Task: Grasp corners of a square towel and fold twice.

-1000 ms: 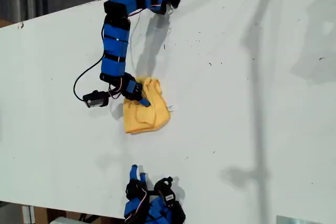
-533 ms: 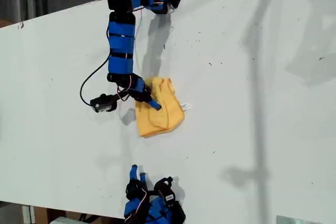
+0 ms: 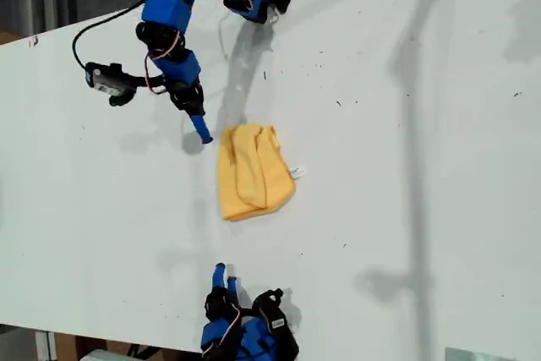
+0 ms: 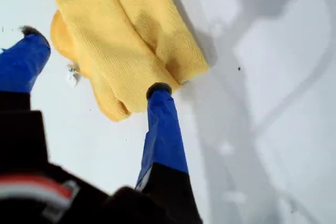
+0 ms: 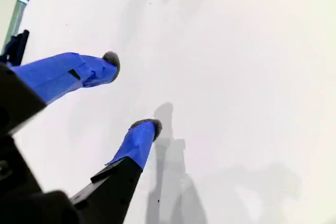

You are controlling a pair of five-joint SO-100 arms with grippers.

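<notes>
1. The soft yellow-orange microfibre towel (image 3: 252,172) lies folded into a rumpled bundle on the white table (image 3: 406,166), near the middle of the exterior view.
2. The small white tag (image 3: 297,172) sticks out on the exterior view's right edge of the towel; in the first wrist view it is only partly seen.
3. My first gripper (image 4: 93,61) is spread wide and empty above the towel.
4. My second gripper (image 5: 131,93) is likewise parted, holding nothing, with only bare table in its view.

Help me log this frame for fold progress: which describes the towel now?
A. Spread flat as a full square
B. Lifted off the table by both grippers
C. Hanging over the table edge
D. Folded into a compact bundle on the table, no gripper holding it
D: the towel lies folded on the table, and my first gripper is open above it.
</notes>
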